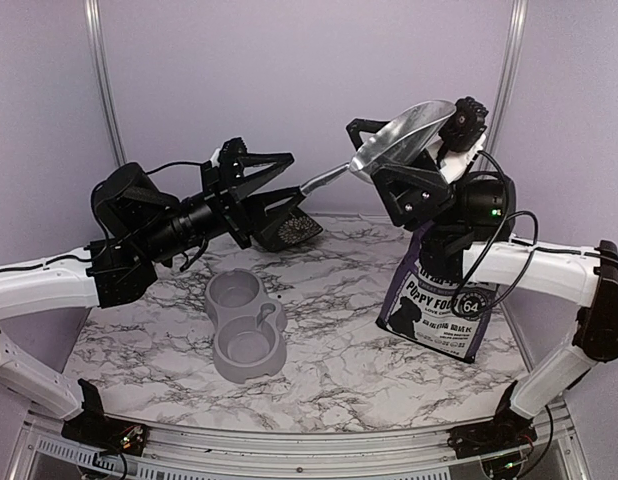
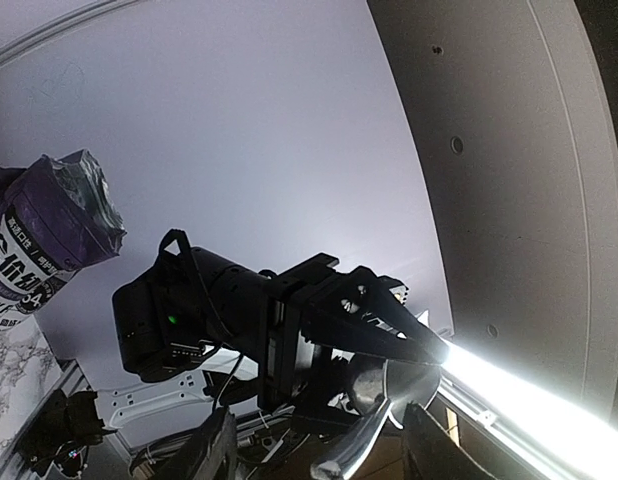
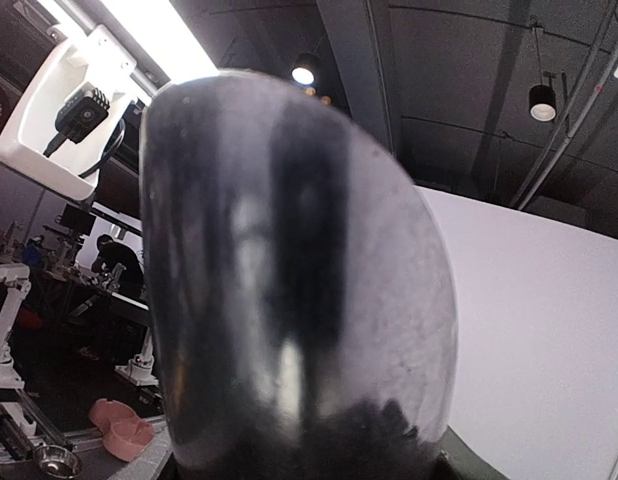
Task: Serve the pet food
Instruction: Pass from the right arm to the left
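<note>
The scoop (image 1: 409, 130) sits high in the right tool (image 1: 377, 160), its handle reaching the left tool (image 1: 294, 182). Under the right tool, the bag (image 1: 444, 310) stands on the bench (image 1: 339, 375). The bowl (image 1: 246, 325) lies below the left tool.

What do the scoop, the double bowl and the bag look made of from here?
Scoop: polished metal, probably steel, going by its bright mirror-like glare.
Double bowl: grey, most likely moulded plastic, with rounded one-piece wells and a dull, even sheen.
Bag: thin flexible printed material with a crumpled top. I can't tell whether it is plastic film or coated paper.
</note>
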